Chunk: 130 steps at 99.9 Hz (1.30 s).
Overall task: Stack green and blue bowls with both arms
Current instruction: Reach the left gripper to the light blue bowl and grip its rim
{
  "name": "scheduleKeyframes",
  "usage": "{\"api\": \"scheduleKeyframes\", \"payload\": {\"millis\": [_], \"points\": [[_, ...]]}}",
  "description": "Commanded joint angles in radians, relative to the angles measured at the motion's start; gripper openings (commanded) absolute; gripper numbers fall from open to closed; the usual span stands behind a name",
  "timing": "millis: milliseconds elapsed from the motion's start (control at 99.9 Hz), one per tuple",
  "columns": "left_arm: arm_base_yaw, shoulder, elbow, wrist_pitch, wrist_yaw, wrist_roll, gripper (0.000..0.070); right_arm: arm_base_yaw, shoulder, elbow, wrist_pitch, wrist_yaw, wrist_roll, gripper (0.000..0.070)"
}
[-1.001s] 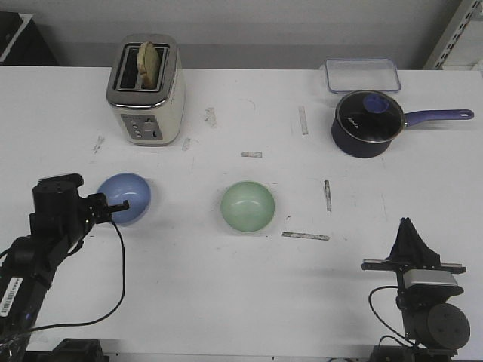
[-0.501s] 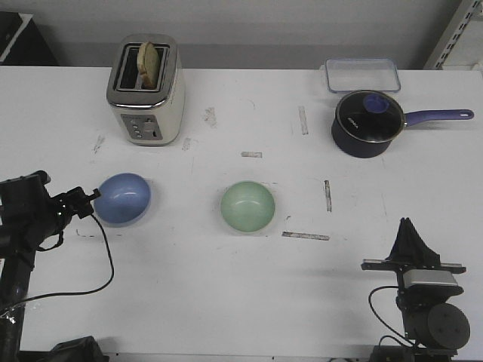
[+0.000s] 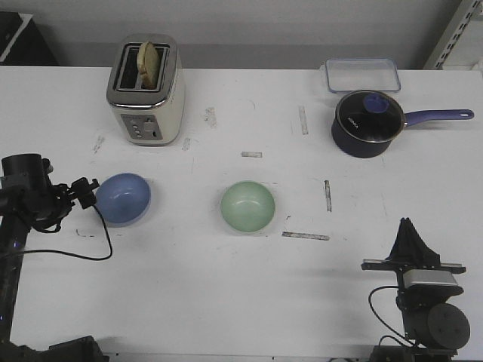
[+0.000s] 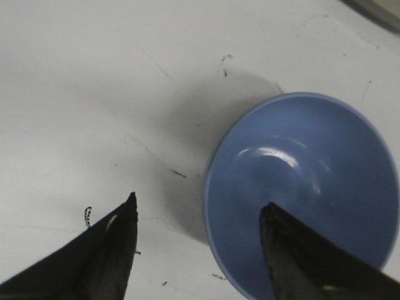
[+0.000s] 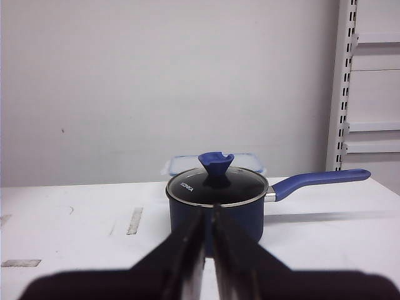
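The pale blue bowl (image 3: 124, 198) sits on the white table at the left. The pale green bowl (image 3: 247, 206) sits near the middle, apart from it. My left gripper (image 3: 89, 190) is open just left of the blue bowl. In the left wrist view the gripper (image 4: 197, 209) straddles the bowl's rim, one finger over the blue bowl (image 4: 306, 187), the other over the table. My right gripper (image 3: 408, 226) is shut and empty at the front right; in the right wrist view its jaws (image 5: 208, 215) are nearly together.
A cream toaster (image 3: 146, 90) with toast stands at the back left. A dark blue saucepan (image 3: 367, 123) with lid and long handle is at the back right, also in the right wrist view (image 5: 215, 203). A clear container (image 3: 362, 75) lies behind it.
My left arm drew back to the left off the blue bowl and lowered; its open gripper now sits at the bowl's left rim. The right arm and both bowls have not moved.
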Motion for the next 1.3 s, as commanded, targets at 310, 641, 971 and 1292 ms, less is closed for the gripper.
{"api": "scheduleKeyframes", "payload": {"millis": [310,641,971,1292], "points": [[-0.001,0.106,0.026,-0.027,0.006,0.037,0.0479,0.000,-0.002,0.006,0.010,-0.002,0.010,0.0015],[-0.049,0.172,0.026,-0.014,0.006,0.037,0.0479,0.000,-0.002,0.006,0.010,-0.002,0.010,0.0015],[-0.064,0.225,0.026,-0.003,0.006,0.037,0.0360,0.000,-0.002,0.006,0.011,-0.002,0.010,0.0015],[-0.064,0.235,0.026,0.036,0.006,0.036,0.0128,0.000,-0.002,0.006,0.011,-0.002,0.010,0.0015]]}}
